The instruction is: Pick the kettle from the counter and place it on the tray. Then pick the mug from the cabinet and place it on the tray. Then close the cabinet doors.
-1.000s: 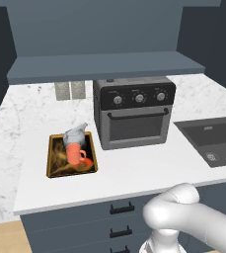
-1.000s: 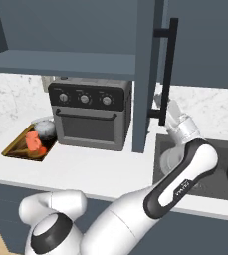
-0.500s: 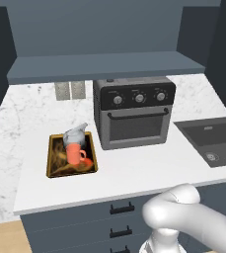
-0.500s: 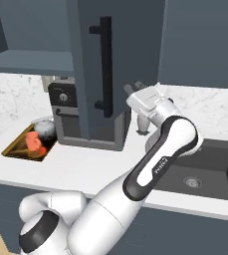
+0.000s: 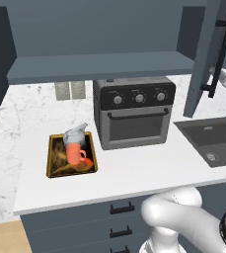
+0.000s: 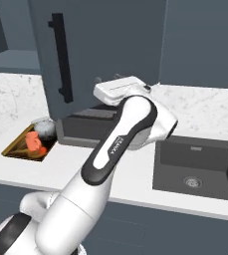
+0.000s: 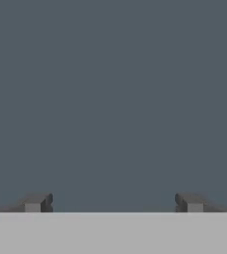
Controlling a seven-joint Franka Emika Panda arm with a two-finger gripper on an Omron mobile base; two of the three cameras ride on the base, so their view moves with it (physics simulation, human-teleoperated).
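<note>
The big white counter [image 5: 134, 168] runs under the dark blue cabinet [image 5: 99, 66]. One of the cabinet doors [image 6: 93, 50] hangs part way open, swung out in front of the black oven [image 5: 134, 113]. It has a long black bar handle [image 6: 60, 57]. The white robot arm [image 6: 120, 144] reaches up to this door, and its hand sits right at the door's edge. In the hand view the gripper [image 7: 112, 203] faces a flat blue-grey panel, very close. Its two dark tips are spread far apart and nothing is between them, so the claw is let go and holds nothing.

A dark sink [image 5: 210, 143] is set in the counter to the right of the oven. The tray [image 5: 53, 170] lies on the counter to the left of the oven. It has a yellow rim. The silver kettle [image 5: 74, 134] stands at the back of the tray. The orange-red mug [image 5: 75, 154] stands just in front of the kettle, close against it.
</note>
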